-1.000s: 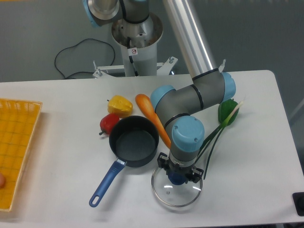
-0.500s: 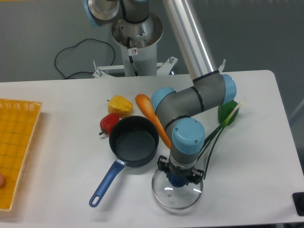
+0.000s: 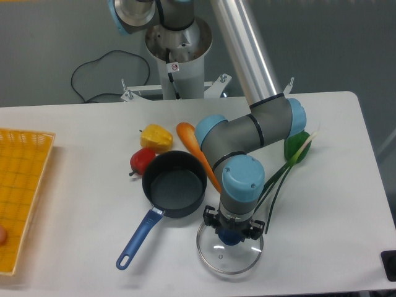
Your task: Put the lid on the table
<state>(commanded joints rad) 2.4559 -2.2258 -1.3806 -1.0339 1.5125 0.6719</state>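
End effector (image 3: 234, 233) clamped on the blue knob of the lid (image 3: 229, 249), lower centre of frame, just right of the saucepan (image 3: 174, 184). Lid sits flat at or just above the worktop (image 3: 93, 136); contact can't be confirmed. Knob grip keeps the glass level for set-down.

We have single fixed view, high and in front of table (image 3: 74, 204), angled down, facing robot base (image 3: 178, 55) at far edge. Middle distance: near edge cut off low, only far right corner in frame. Gripper (image 3: 231, 234) below centre, lid (image 3: 229, 255) directly under it. Basket (image 3: 21, 185) clipped at left, far from tool.
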